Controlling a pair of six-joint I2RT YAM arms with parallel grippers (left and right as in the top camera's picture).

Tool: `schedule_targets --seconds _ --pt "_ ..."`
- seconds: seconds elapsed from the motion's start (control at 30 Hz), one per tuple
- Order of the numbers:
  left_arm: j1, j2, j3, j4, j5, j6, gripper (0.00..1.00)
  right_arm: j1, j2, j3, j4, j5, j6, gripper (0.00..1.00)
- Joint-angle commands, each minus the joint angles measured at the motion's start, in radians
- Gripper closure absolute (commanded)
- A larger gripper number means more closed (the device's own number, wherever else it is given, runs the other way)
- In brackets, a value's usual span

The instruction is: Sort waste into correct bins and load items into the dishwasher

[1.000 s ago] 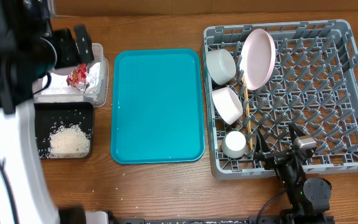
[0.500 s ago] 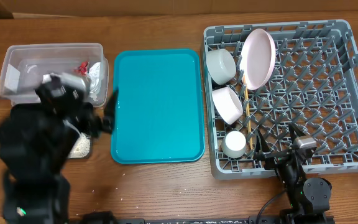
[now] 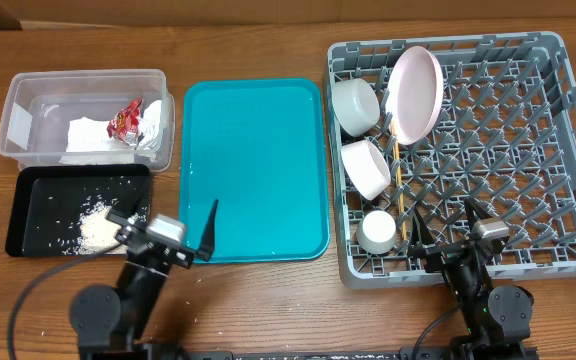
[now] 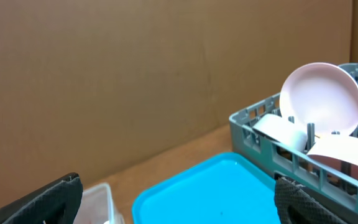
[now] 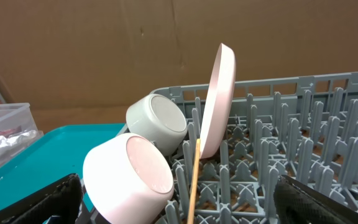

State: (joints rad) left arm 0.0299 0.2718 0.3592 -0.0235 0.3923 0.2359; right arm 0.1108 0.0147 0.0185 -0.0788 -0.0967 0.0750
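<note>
The clear tub (image 3: 18,120) at the far left holds the white napkin (image 3: 93,135) and the red sauce packet (image 3: 125,118). The black tray (image 3: 28,215) in front of it holds rice (image 3: 96,230). The grey dish rack (image 3: 528,150) holds a pink plate (image 3: 415,92), two pale bowls (image 3: 355,105) (image 3: 366,168), a white cup (image 3: 377,231) and chopsticks (image 3: 398,185). My left gripper (image 3: 168,232) is open and empty at the table's front, by the teal tray's corner. My right gripper (image 3: 446,222) is open and empty at the rack's front edge.
The teal serving tray (image 3: 253,165) lies bare between the bins and the rack; it shows in the left wrist view (image 4: 210,193). A brown cardboard wall stands behind the table. The rack's right half has bare pegs.
My left arm has pulled back from over the clear tub to the table's front edge. The tub and the black tray are now uncovered. The right arm has not moved.
</note>
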Motion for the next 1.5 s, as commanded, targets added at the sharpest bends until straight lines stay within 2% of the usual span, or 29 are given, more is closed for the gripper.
schedule_targets --seconds 0.0,0.47,0.7,0.77,1.47 --pt "-0.023 -0.074 -0.086 0.043 -0.036 0.012 0.00 -0.005 -0.012 -0.010 0.005 0.009 0.004 0.00" --pt "-0.024 -0.270 -0.281 0.061 -0.105 0.011 0.00 -0.005 -0.012 -0.010 0.005 0.009 0.004 0.00" --pt "-0.024 -0.269 -0.356 0.041 -0.103 -0.014 0.00 -0.005 -0.012 -0.010 0.005 0.009 0.004 0.00" --pt "-0.024 -0.269 -0.354 -0.034 -0.104 -0.025 0.00 -0.005 -0.012 -0.010 0.005 0.009 0.004 0.00" --pt "-0.023 -0.267 -0.354 -0.027 -0.105 -0.042 0.00 -0.005 -0.012 -0.010 0.005 0.009 0.004 0.00"
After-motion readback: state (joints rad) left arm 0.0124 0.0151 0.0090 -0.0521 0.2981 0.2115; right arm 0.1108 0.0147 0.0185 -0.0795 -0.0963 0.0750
